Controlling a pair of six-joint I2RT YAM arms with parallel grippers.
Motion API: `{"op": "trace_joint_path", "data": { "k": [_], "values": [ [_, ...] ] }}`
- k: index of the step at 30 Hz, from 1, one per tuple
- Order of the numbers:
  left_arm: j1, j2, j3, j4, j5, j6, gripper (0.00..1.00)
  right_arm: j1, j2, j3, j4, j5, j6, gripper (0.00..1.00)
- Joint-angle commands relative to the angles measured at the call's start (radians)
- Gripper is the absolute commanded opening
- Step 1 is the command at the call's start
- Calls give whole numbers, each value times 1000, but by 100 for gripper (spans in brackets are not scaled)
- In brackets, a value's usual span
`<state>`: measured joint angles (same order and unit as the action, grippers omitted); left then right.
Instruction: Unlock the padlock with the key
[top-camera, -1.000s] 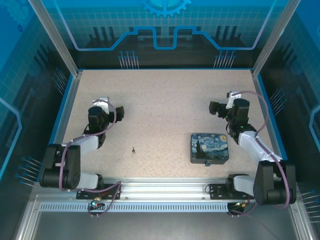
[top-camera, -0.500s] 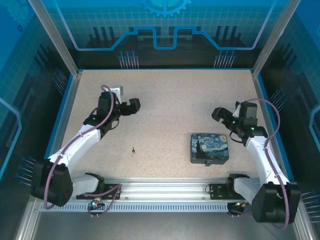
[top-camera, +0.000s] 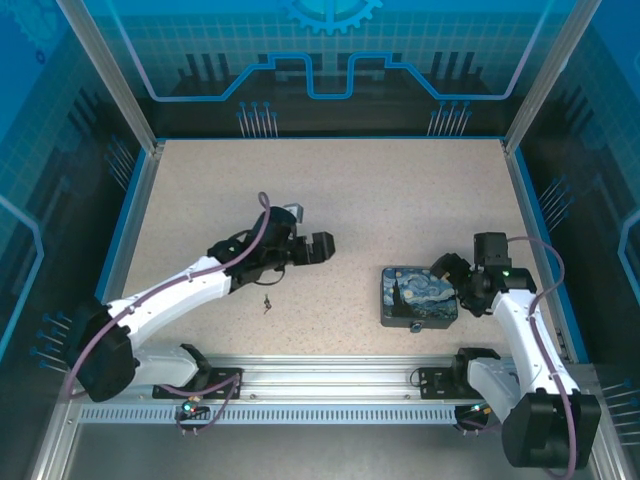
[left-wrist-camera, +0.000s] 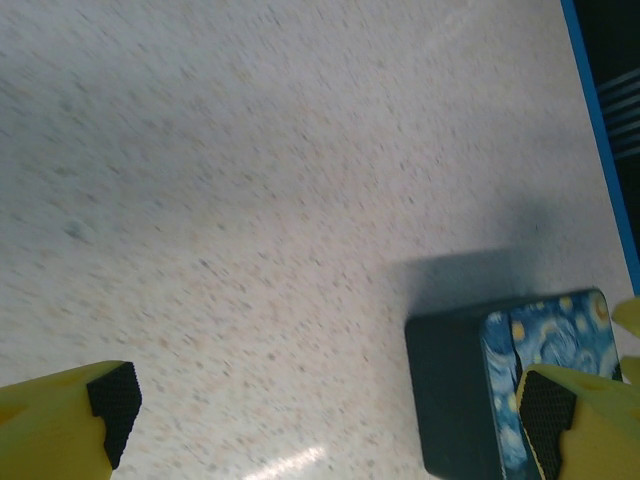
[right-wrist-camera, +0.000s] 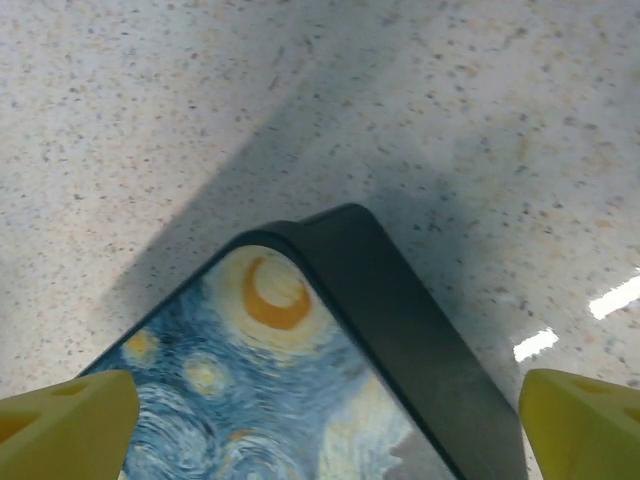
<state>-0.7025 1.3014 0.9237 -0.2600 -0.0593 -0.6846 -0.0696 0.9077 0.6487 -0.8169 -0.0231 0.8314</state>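
The painted tin (top-camera: 420, 297) is squarish and dark blue, its lid printed with a swirling night sky. It lies flat on the speckled tabletop (top-camera: 350, 180).

The key (top-camera: 267, 302), a thin dark sliver, lies bare on the table well to the left of the tin and touches nothing. The padlock (top-camera: 416, 326) seems to be the small lump against the middle of the tin's near side; it is too small from above to make out body or shackle.

The right gripper (top-camera: 455, 278) hangs over the tin's far right corner with its jaws spread wide and nothing held. From its wrist camera the yellow fingertips (right-wrist-camera: 65, 425) stand on either side of that corner, with the lid's crescent moon just ahead.

The left gripper (top-camera: 303, 258) is out to the left of the tin, nearer the key than the tin and a little beyond it. Its jaws are also wide apart and empty. From its wrist camera the black pads (left-wrist-camera: 112, 398) frame bare tabletop, and the tin's dark left wall sits just beside the right-hand finger.
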Motion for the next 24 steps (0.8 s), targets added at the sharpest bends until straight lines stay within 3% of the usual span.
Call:
{"op": "trace_joint_path", "data": {
  "k": [1, 6, 14, 24],
  "values": [
    [-54, 54, 43, 8, -22, -84, 99, 23, -21, -17, -59, 19, 30, 99],
    [-90, 124, 54, 71, 14, -133, 99, 84, -13, -27, -22, -20, 51, 98],
    [-96, 149, -14, 166, 121, -239, 99, 281, 57, -33, 104, -17, 209, 97],
    [-89, 170, -95, 271, 153, -320, 99, 488, 303, 129, 265, -12, 339, 98]
  ]
}}
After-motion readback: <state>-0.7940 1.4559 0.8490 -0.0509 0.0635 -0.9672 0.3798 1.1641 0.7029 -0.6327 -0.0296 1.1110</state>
